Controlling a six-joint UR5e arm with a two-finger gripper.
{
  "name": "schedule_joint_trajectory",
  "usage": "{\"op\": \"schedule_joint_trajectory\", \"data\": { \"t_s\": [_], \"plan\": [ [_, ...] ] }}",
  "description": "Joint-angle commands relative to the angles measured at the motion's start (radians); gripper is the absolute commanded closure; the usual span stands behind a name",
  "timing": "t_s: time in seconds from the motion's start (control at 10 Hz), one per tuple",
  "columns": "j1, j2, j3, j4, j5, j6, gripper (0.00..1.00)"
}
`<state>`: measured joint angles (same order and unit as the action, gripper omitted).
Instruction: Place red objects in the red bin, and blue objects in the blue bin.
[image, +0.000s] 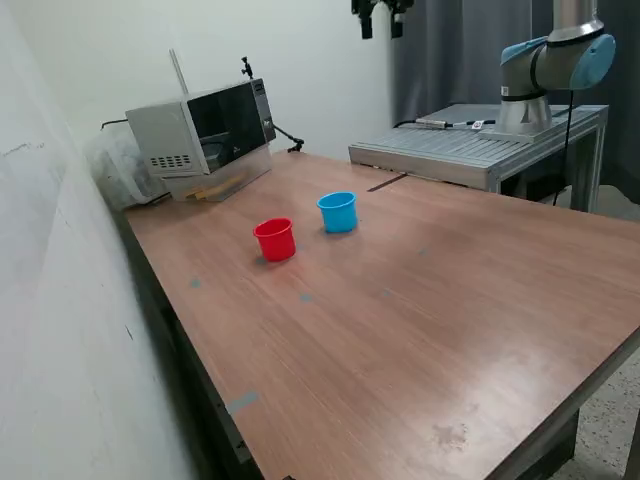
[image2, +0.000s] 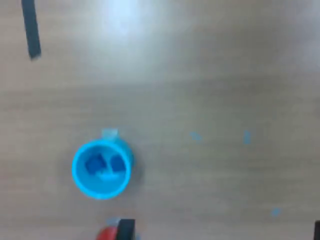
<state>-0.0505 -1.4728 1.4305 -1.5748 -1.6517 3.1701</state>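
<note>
the blue cup (image: 338, 212) and the red cup (image: 275, 239) stand near each other on the table (image: 450, 320). two blue cubes (image2: 104, 164) lie inside the blue cup. the gripper (image: 381, 18) hangs high above the table, holding nothing; how far it is open i cannot tell.

Readable text: none in either view.
Microwave (image: 205, 135): front panel too small and blurred to read any marking.
Blue cup (image2: 102, 169): plain, no label.
Red cup (image: 275, 240): plain, no label.
</note>
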Motion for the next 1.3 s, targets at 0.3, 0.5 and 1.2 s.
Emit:
{"op": "schedule_joint_trajectory", "data": {
  "t_s": [0.3,0.5,1.2],
  "plan": [
    [0.107,-0.233,0.131,0.122,0.004,0.036,0.0],
    [0.109,-0.262,0.174,0.276,0.004,0.039,0.0],
    [0.089,-0.288,0.232,0.504,0.004,0.033,0.0]
  ]
}}
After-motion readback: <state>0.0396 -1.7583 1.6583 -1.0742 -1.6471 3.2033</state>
